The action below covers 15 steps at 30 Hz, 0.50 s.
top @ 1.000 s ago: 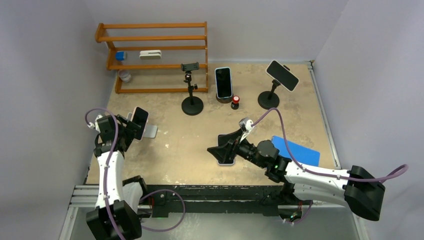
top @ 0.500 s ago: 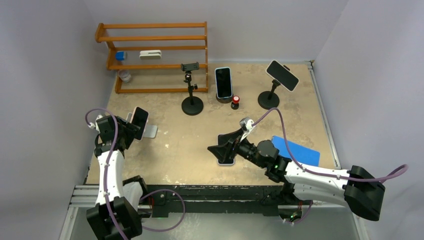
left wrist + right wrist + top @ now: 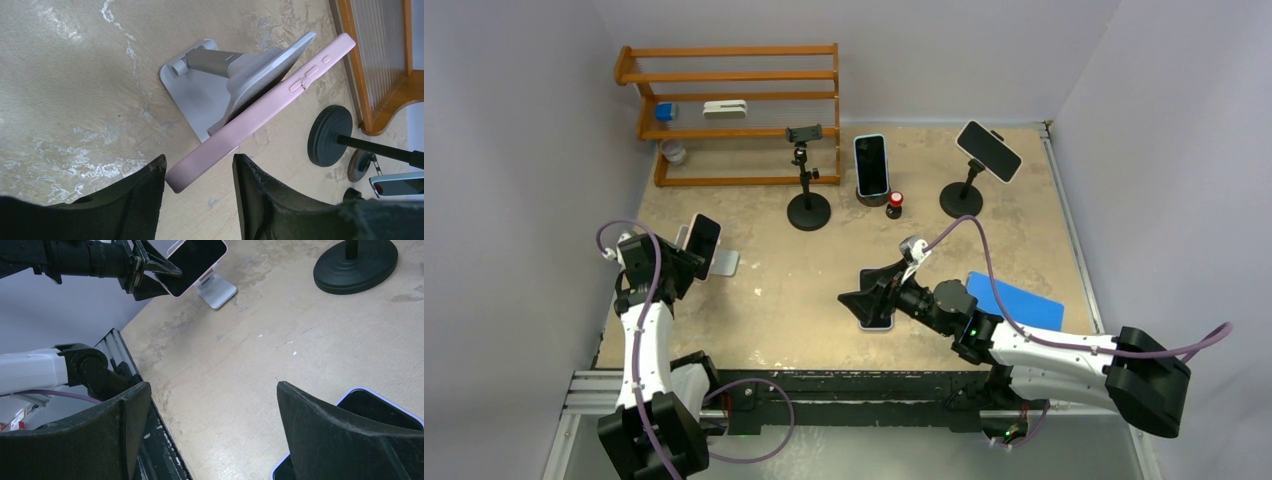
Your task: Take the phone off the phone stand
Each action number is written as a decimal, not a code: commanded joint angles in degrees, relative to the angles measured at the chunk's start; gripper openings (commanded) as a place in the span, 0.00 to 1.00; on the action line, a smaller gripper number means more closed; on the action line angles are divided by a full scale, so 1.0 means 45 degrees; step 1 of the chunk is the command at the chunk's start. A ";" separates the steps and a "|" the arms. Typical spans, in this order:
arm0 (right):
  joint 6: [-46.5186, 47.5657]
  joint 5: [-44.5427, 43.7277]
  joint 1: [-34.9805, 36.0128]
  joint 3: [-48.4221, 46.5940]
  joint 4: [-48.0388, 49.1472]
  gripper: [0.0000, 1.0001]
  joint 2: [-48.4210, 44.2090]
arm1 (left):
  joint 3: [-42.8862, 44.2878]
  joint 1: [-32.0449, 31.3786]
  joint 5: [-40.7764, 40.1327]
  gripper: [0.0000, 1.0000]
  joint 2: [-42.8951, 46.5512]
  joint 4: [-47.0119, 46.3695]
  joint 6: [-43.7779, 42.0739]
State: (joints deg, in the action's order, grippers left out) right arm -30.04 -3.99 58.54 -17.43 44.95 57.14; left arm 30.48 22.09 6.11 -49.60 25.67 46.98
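Step in hand, as judged: securing the grasp before lift-off.

The pink-cased phone is seated on the white folding phone stand, leaned back against its rest plate, at the left side of the table. The left gripper is placed over the phone's near end, one finger to each face. The jaws are part-way apart and still closing, with a clear gap between one finger and the case. The phone is not yet squeezed between them.

The right gripper is held wide apart and empty above a second phone, which lies flat on the table well apart from the stand.

For a clean removal:
- Contact on both faces should be confirmed before any pull.
- Only one end will be gripped, so some swing is to be expected.
- The phone is best drawn upward along the rest plate rather than dragged sideways. The stand looks light and could be tipped or carried along.
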 commanded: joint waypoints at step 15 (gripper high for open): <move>0.0013 -0.0383 -0.0002 -0.0013 0.0737 0.96 -0.0057 | -0.0152 0.0111 0.0280 0.34 0.0376 -0.0724 -0.0050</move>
State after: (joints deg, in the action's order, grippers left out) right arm -30.04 -4.75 58.54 -17.43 45.15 57.36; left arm 30.09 22.11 6.33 -49.28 24.93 46.92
